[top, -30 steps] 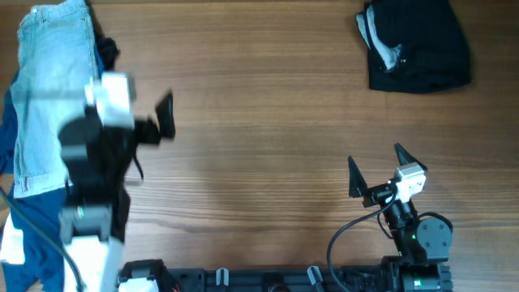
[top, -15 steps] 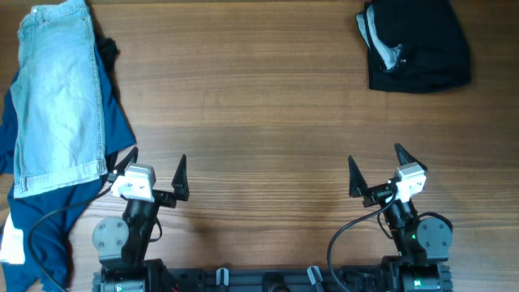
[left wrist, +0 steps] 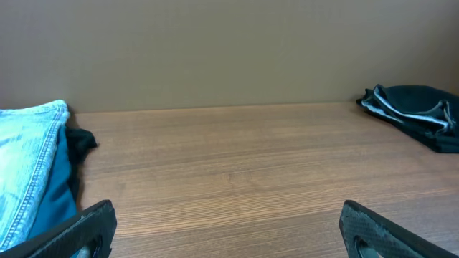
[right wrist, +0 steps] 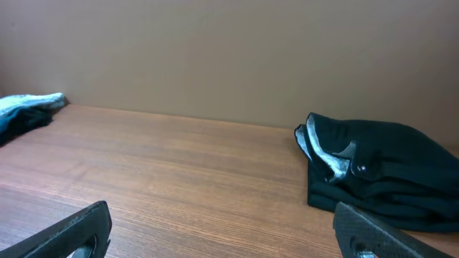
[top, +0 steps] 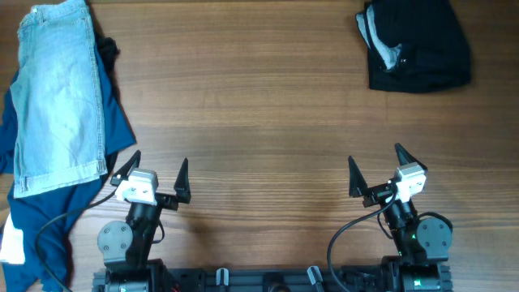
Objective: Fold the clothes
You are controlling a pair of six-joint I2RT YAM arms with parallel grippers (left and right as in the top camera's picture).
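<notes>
The black shorts [top: 418,45] lie in a folded bundle at the table's far right corner, light inner lining showing at their left edge. They also show in the right wrist view [right wrist: 376,172] and far right in the left wrist view [left wrist: 419,115]. My left gripper [top: 154,166] is open and empty near the front edge, left of centre. My right gripper [top: 377,162] is open and empty near the front edge on the right, well short of the shorts. Both wrist views show wide-apart fingers over bare wood [left wrist: 229,229] [right wrist: 222,229].
Pale blue denim shorts [top: 57,97] lie at the far left on a deep blue garment [top: 36,219] that hangs toward the front left edge. A small black scrap [top: 108,50] peeks out beside the denim. The wooden table [top: 259,122] lies between the two piles.
The left arm has drawn back from near the denim pile to the front edge and settled there, gripper open. The right arm and the clothes have not moved.
</notes>
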